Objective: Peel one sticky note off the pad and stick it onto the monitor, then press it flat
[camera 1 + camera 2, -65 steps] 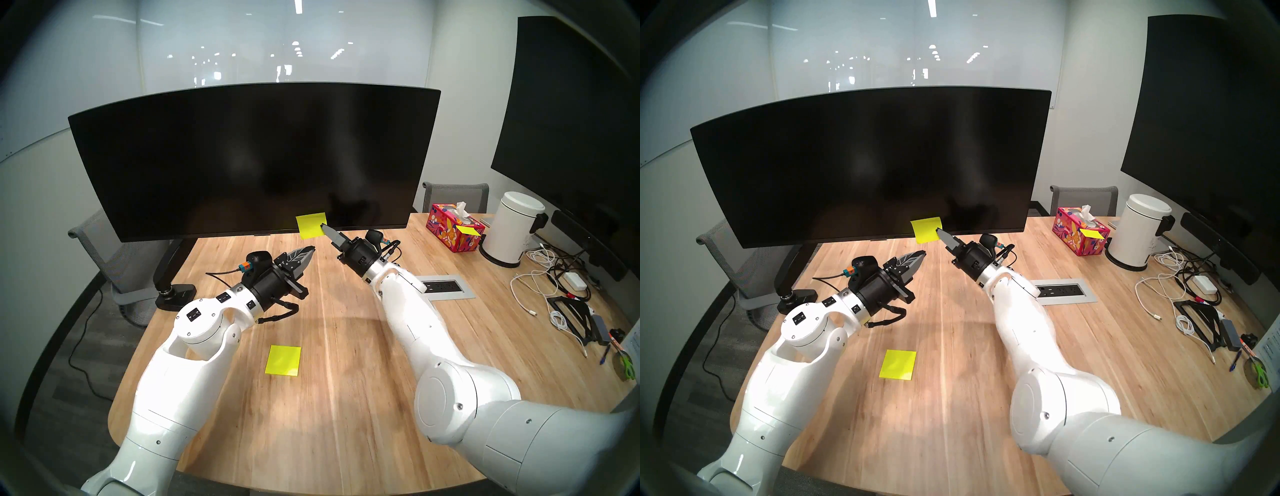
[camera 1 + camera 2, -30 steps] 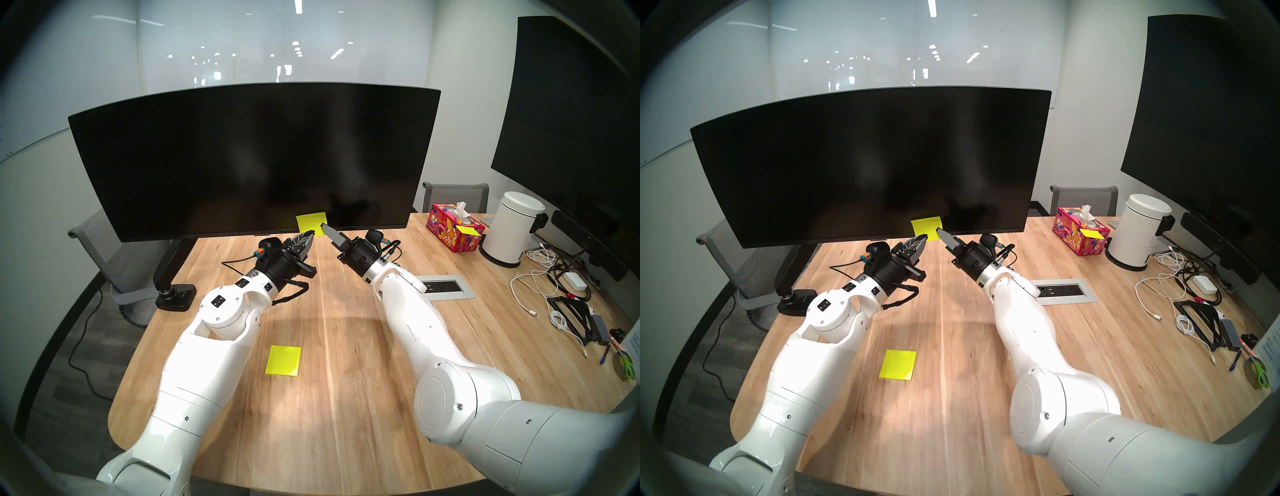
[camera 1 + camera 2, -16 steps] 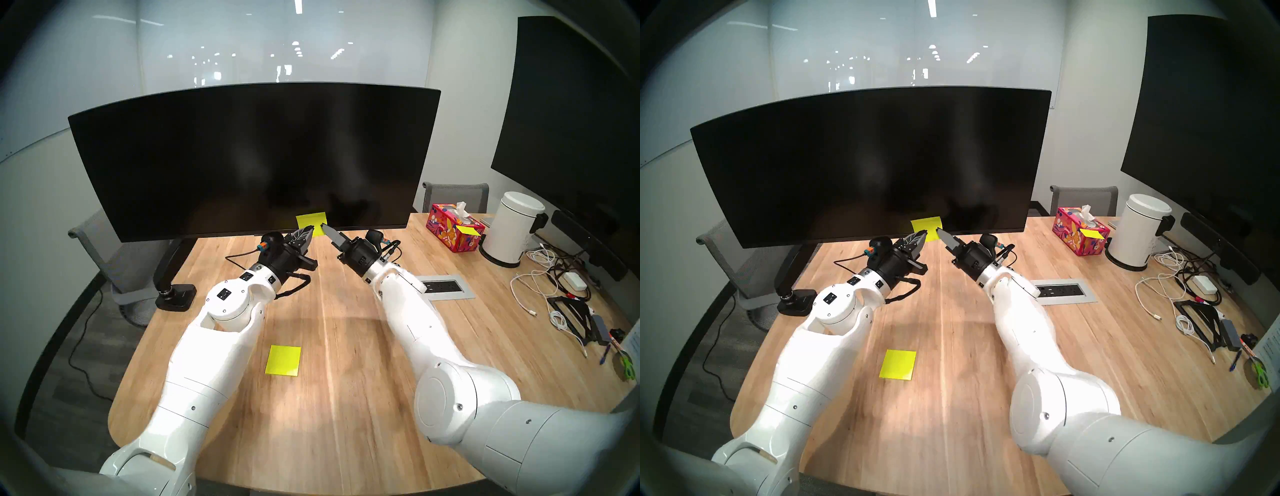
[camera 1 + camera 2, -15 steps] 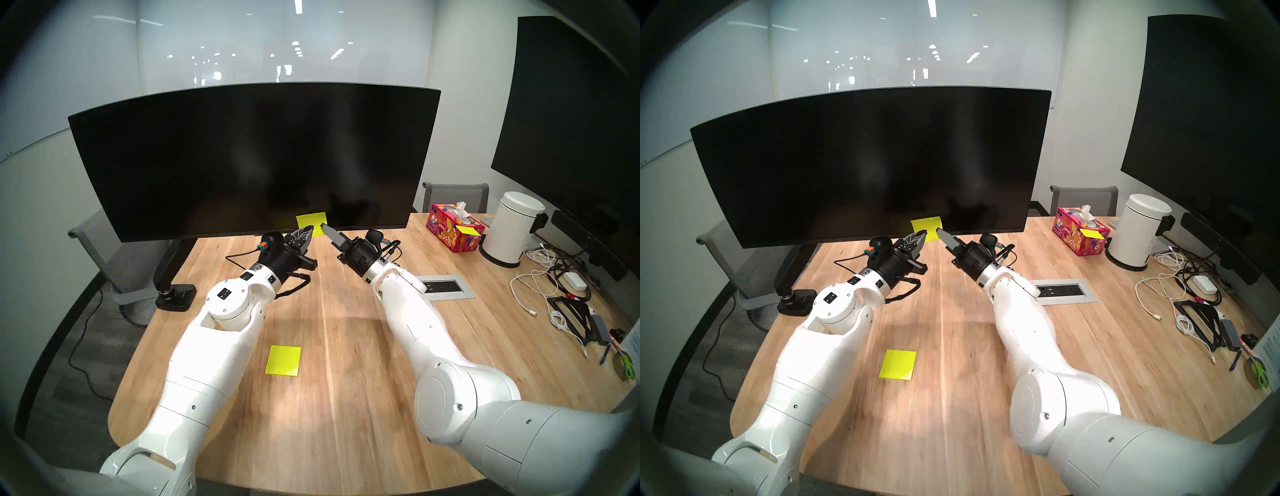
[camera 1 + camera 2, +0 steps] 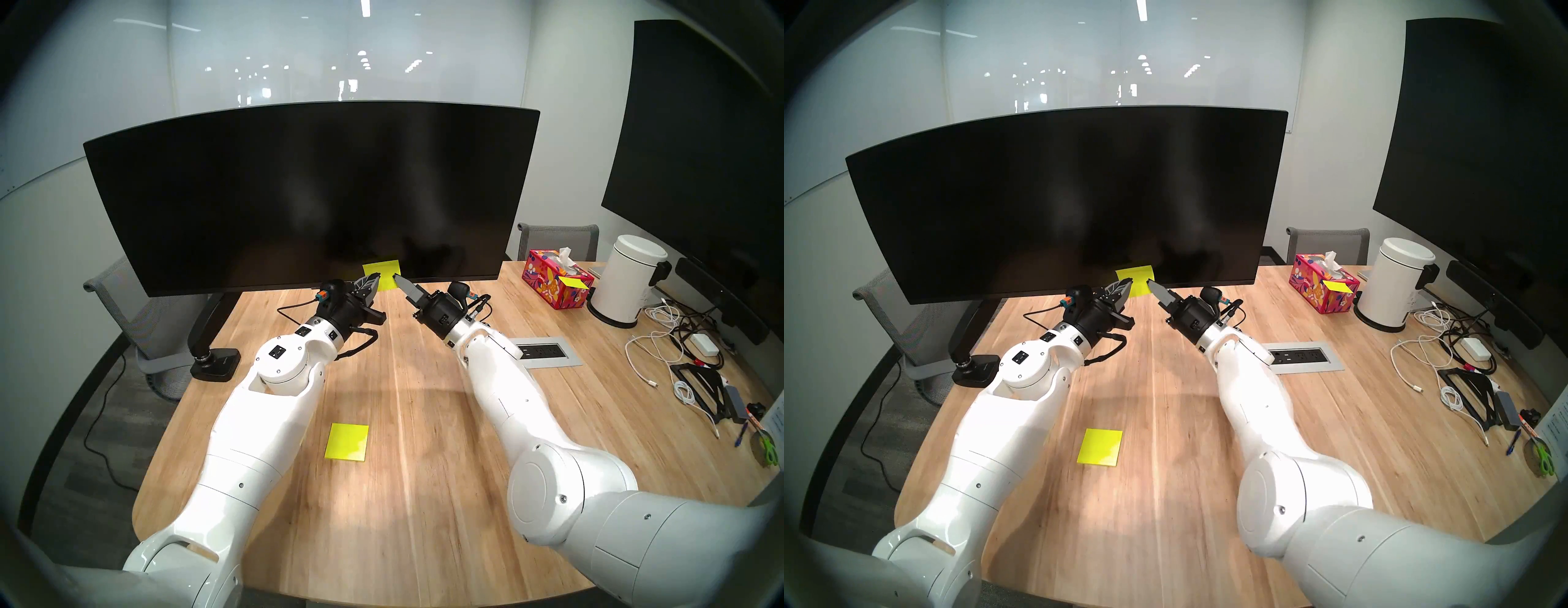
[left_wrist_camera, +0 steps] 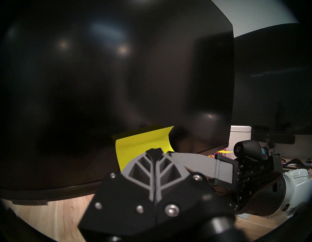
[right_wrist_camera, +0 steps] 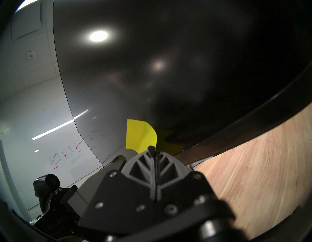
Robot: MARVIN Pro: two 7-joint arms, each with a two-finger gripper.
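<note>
I am bringing my closed, empty left pincer [image 5: 374, 279] up to the sticky note [image 5: 384, 271] on the monitor [image 5: 297, 191] to press it, while my right pincer [image 5: 396, 277] is pinching its edge.

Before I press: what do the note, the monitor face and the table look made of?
Note: thin yellow-green paper, matte; its right side curls off the screen.
Monitor face: smooth dark panel, glass or plastic, semi-gloss; it mirrors ceiling lights softly.
Table: light wood, likely sealed planks; grain lines and a mild sheen show.
</note>
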